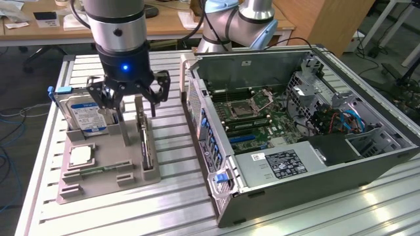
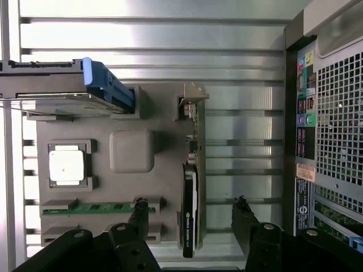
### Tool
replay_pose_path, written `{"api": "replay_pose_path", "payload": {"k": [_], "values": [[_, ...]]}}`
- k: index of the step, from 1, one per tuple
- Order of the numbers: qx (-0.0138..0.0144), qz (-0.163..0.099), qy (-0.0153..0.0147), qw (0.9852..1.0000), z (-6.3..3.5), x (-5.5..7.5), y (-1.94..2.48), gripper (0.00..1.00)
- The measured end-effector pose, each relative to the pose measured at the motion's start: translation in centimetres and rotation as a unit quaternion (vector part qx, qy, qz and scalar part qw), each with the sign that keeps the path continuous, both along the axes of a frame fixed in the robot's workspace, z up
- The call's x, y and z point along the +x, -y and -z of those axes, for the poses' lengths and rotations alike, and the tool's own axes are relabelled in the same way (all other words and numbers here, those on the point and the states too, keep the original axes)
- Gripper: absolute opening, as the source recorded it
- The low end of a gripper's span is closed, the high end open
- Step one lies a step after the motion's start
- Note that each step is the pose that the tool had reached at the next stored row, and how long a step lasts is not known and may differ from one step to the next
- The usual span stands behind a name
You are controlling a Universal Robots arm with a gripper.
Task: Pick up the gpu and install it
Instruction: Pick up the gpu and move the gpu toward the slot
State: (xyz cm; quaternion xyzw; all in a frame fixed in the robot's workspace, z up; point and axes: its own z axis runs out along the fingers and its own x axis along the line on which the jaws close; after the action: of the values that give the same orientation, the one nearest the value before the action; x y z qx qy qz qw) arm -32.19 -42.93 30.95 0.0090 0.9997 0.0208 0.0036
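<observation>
We find the gripper (image 1: 135,112) with fingers (image 2: 139,211) apart, one on each side of the gpu (image 2: 190,187), neither touching it. The gpu stands on edge in a slot of the grey tray (image 1: 108,174); its lower edge is hidden, its faces hard to make out. Beyond, a hard drive (image 1: 84,115) stands in the tray; the open computer case (image 1: 295,132) lies on the counter (image 1: 164,211).

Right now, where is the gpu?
The gpu stands on edge in the grey holder, toward the exterior view's left of the computer case, near the hard drive, under the open gripper.
</observation>
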Motion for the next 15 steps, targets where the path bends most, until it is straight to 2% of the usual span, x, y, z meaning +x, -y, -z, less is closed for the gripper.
{"api": "replay_pose_path", "payload": {"k": [6, 11, 15], "values": [[0.0, 0.0, 0.0, 1.0, 0.62, 0.0, 0.07, 0.7], [0.0001, 0.0, -0.0001, 1.0, 1.51, 0.0, 0.57, 0.7], [0.0, 0.0, -0.0001, 1.0, 2.24, 0.0, 0.7, 0.7]]}}
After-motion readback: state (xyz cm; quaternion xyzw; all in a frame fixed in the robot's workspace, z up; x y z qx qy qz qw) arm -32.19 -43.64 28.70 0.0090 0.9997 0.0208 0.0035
